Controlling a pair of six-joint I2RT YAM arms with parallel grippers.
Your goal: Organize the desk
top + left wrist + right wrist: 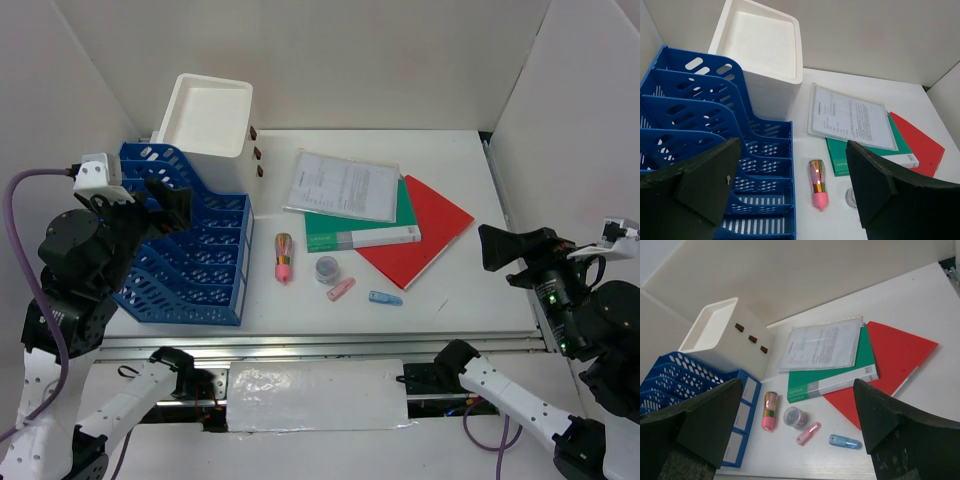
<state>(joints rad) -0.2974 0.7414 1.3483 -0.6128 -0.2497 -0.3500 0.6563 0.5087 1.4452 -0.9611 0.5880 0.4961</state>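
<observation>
Looks like nothing sorted yet on the desk (pixel 470 180), stretching out ahead of both arms. Hovering over the blue file rack (pixel 190 250) with the left gripper (pixel 170 200), right gripper (pixel 497 260) out by the desk's right edge, both spread wide and empty. Just right of the rack, a pink pen-ish thing (pixel 284 258) (hard to tell what exactly), long axis near-to-far, closer to the left side. Probably best pinched across its width.

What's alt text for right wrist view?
A white desk seen past the open right gripper: a paper sheet lies on a green folder atop a red folder. Left stand a white box and blue file rack; nearer lie a pink-tipped tube, a jar, a pink stick and a blue stick.
</observation>
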